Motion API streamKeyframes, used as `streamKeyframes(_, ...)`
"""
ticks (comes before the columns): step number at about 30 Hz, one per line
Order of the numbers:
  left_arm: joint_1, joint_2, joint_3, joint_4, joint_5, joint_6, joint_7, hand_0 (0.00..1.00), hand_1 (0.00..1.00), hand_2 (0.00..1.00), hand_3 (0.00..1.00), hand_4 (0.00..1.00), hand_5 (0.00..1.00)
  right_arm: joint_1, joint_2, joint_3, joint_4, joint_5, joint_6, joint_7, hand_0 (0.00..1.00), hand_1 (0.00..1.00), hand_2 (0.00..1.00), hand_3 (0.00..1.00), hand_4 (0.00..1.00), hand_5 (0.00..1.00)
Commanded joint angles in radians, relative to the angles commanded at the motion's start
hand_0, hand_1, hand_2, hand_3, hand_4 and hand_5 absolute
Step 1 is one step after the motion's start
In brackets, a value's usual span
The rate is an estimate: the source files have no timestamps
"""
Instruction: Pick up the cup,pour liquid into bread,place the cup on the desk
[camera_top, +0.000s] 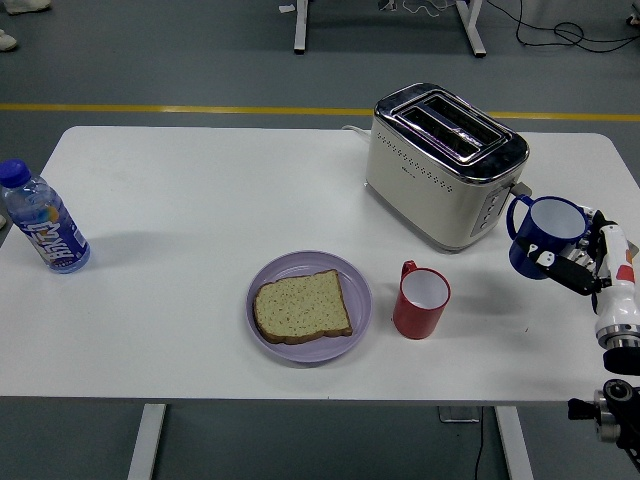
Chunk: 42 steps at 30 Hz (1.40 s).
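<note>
My right hand (578, 262) is shut on a dark blue cup (543, 236) with a white inside, held upright at the table's right side, just right of the toaster. A slice of bread (301, 306) lies on a lilac plate (352, 277) near the table's front middle. A red cup (421, 300) stands upright on the table right of the plate, apart from my hand. My left arm is out of view.
A cream and chrome toaster (437, 165) stands at the back right, close to the blue cup. A water bottle (42, 219) with a blue label stands at the far left edge of the white table (190, 200).
</note>
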<state>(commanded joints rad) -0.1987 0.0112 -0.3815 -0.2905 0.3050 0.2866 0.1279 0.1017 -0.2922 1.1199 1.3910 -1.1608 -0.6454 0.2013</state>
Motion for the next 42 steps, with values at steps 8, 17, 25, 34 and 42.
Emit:
streamKeyframes(8,0.000,-0.001,-0.004,0.000,0.007,0.000,0.003,0.681,0.680,0.692,0.543,0.253,0.998,-0.003,0.038,-0.020,-0.107,0.097,0.000,0.179,0.390,0.305,0.436,0.451,0.711,0.007)
streamKeyframes(17,-0.002,-0.001,-0.005,0.000,0.010,-0.001,0.005,0.680,0.680,0.691,0.542,0.252,0.998,0.009,0.046,-0.056,-0.167,0.105,0.004,0.213,0.392,0.306,0.437,0.451,0.711,0.005)
streamKeyframes(25,-0.003,0.000,-0.006,-0.001,0.012,-0.001,0.005,0.681,0.681,0.691,0.542,0.252,0.998,0.031,0.055,-0.098,-0.221,0.111,0.001,0.224,0.391,0.306,0.437,0.452,0.712,0.004)
streamKeyframes(34,-0.003,-0.002,-0.009,-0.001,0.017,-0.002,0.008,0.680,0.681,0.691,0.541,0.252,0.998,0.059,0.075,-0.133,-0.303,0.151,0.000,0.261,0.394,0.311,0.438,0.453,0.717,0.003)
streamKeyframes(42,-0.005,-0.003,-0.014,-0.002,0.029,-0.002,0.013,0.681,0.681,0.690,0.543,0.252,0.998,0.070,0.092,-0.141,-0.327,0.157,0.000,0.272,0.395,0.311,0.440,0.452,0.716,0.007)
